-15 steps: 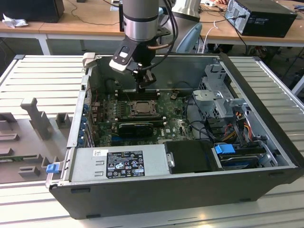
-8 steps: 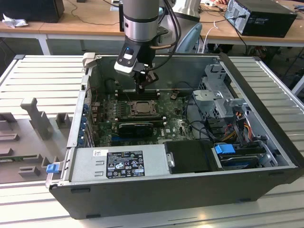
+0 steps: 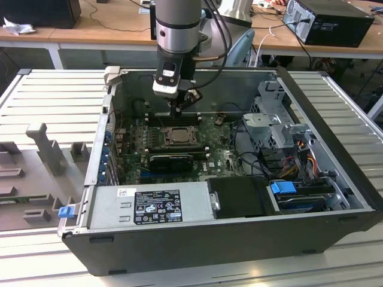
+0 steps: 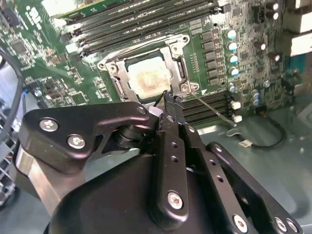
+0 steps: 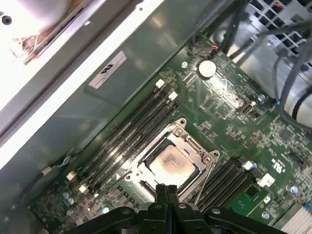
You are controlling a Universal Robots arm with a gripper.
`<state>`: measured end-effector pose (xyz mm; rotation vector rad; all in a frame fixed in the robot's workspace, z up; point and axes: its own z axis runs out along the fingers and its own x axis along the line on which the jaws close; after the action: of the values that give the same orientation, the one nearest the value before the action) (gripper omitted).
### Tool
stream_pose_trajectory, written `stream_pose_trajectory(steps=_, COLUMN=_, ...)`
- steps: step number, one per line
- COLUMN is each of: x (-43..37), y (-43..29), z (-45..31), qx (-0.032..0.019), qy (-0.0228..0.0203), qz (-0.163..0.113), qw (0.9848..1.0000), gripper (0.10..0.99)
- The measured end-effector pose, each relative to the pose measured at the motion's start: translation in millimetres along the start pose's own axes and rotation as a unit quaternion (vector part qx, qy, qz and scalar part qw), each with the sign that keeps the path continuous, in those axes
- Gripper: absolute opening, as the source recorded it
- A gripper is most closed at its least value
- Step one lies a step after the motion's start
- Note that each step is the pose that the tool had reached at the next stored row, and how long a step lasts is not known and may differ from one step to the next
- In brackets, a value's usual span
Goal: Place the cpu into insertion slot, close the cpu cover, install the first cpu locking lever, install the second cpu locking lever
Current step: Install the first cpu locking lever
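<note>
While claw (image 5: 166, 188) hovers pinched together, cpu (image 5: 170, 163) seated, cpu cover (image 5: 194, 144) down.

One computer case (image 3: 239, 239) holds one circuit board (image 5: 229, 112) with one socket (image 3: 178, 136). The socket carries one chip (image 5: 170, 163) and one cover frame (image 5: 192, 144). Two banks of memory slots (image 5: 129, 134) flank the socket, the second bank (image 5: 226, 175) on the opposite side. One round battery (image 5: 206, 69) and two fingers (image 5: 161, 195) are near the socket.
</note>
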<state>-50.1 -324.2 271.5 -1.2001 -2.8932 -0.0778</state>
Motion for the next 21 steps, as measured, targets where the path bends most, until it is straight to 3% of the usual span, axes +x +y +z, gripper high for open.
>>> stream_pose_trajectory(steps=4, x=0.0, y=0.0, z=0.3, qx=0.0015, qy=0.0015, qz=-0.044, qw=0.999, gripper=0.106)
stream_pose_trajectory(steps=7, x=0.0, y=0.0, z=0.4, qx=0.0024, qy=0.003, qz=-0.079, qw=0.9968, gripper=0.106)
stream_pose_trajectory(steps=9, x=0.0, y=0.0, z=0.9, qx=0.0033, qy=0.0044, qz=-0.113, qw=0.9935, gripper=0.106)
stream_pose_trajectory(steps=11, x=0.0, y=0.0, z=1.7, qx=0.0044, qy=0.0062, qz=-0.155, qw=0.9879, gripper=0.106)
stream_pose_trajectory(steps=15, x=0.0, y=-0.1, z=2.1, qx=0.0052, qy=0.0075, qz=-0.192, qw=0.9814, gripper=0.106)
stream_pose_trajectory(steps=17, x=0.0, y=0.0, z=2.3, qx=0.0057, qy=0.0083, qz=-0.216, qw=0.9763, gripper=0.106)
stream_pose_trajectory(steps=19, x=-0.1, y=-0.1, z=2.5, qx=0.0064, qy=0.0094, qz=-0.243, qw=0.9701, gripper=0.106)
stream_pose_trajectory(steps=21, x=-0.1, y=-0.1, z=2.6, qx=0.0069, qy=0.0102, qz=-0.261, qw=0.9654, gripper=0.106)
